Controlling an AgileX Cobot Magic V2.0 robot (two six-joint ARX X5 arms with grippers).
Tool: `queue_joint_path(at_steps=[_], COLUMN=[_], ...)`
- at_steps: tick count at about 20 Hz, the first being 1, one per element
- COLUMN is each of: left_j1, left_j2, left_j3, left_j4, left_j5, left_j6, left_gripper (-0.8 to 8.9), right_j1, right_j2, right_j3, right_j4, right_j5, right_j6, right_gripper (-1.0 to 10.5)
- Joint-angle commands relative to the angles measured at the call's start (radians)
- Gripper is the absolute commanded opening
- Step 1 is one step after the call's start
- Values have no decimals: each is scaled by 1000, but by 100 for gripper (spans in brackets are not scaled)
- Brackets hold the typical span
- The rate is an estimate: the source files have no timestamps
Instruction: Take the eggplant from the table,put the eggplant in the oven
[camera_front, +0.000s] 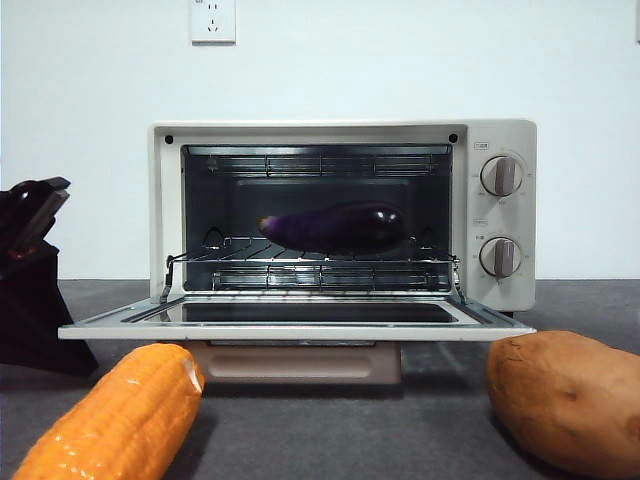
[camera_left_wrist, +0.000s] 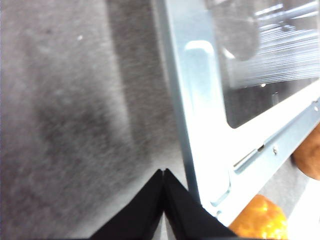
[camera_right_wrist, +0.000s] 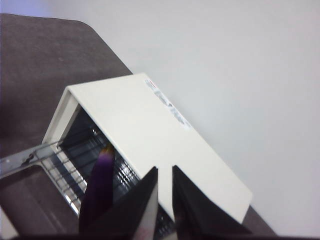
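The dark purple eggplant (camera_front: 335, 225) lies lengthwise on the wire rack (camera_front: 320, 268) inside the cream oven (camera_front: 500, 140), whose door (camera_front: 300, 325) hangs open and flat. From the right wrist view the eggplant (camera_right_wrist: 100, 187) shows at the oven's mouth, under the top panel (camera_right_wrist: 145, 130). My right gripper (camera_right_wrist: 165, 172) hovers high above the oven, its jaws a narrow gap apart and holding nothing. My left gripper (camera_left_wrist: 164, 175) is shut and empty, low over the grey table (camera_left_wrist: 65, 125) beside the door's left edge (camera_left_wrist: 200, 100). In the front view the left gripper (camera_front: 40, 205) shows at the left edge.
An orange corn cob (camera_front: 115, 415) lies on the table at the front left, below the door. A brown sweet potato (camera_front: 565, 400) lies at the front right. Both also show past the door in the left wrist view. A white wall stands behind the oven.
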Motion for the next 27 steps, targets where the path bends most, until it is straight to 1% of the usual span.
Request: queue_joint_path(at_steps=[1, 8, 9, 14, 17, 23, 26, 27], left_j1=[-7, -6, -6, 4, 16, 46, 58, 59], left_j2=[15, 15, 15, 15, 15, 14, 8, -2], left_j3=[8, 16, 22, 91, 164, 362, 456, 475], left_j4=[61, 145, 152, 156, 157, 157, 145, 130], left_j5=[79, 182, 204, 298, 334, 333, 327, 324], left_j6=[30, 29, 29, 6, -36, -140, -219, -225], left_gripper=[6, 6, 6, 6, 6, 6, 6, 6], right_j1=[13, 13, 13, 13, 13, 13, 13, 11], right_j2=[-15, -72, -77, -82, -82, -80, -80, -80], right_j3=[19, 19, 19, 19, 18, -12, -48, -63], right_j4=[-49, -278, -321, -474, -533, -547, -541, -533], right_j5=[3, -14, -32, -132, -190, -321, -329, -329], right_j6=[75, 220, 249, 342, 369, 383, 383, 382], right_gripper=[40, 40, 40, 40, 40, 40, 40, 40])
